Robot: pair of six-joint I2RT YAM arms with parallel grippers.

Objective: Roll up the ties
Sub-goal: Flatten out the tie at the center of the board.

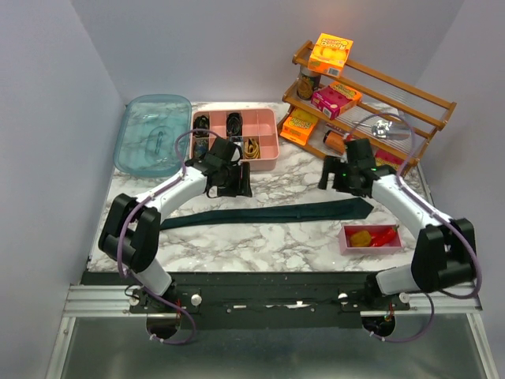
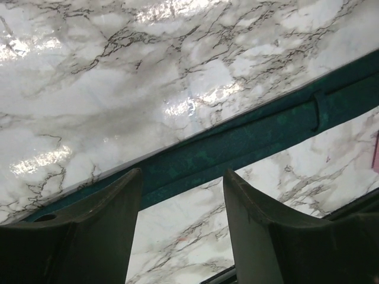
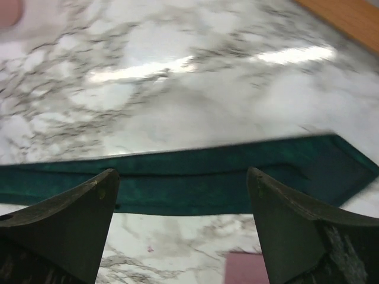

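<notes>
A long dark teal tie (image 1: 268, 213) lies flat and unrolled across the marble table, wide pointed end to the right. It shows in the left wrist view (image 2: 237, 145) and the right wrist view (image 3: 195, 177). My left gripper (image 1: 229, 183) is open and empty, just above the tie's narrow half (image 2: 180, 183). My right gripper (image 1: 347, 180) is open and empty, above the wide end (image 3: 180, 189). Rolled dark and mustard coils (image 1: 234, 122) sit in the pink tray (image 1: 264, 158).
A clear blue lid (image 1: 154, 134) lies at the back left. A wooden rack (image 1: 371, 103) with boxes and cans stands at the back right. A small pink dish (image 1: 347, 245) with red and yellow items sits at the front right.
</notes>
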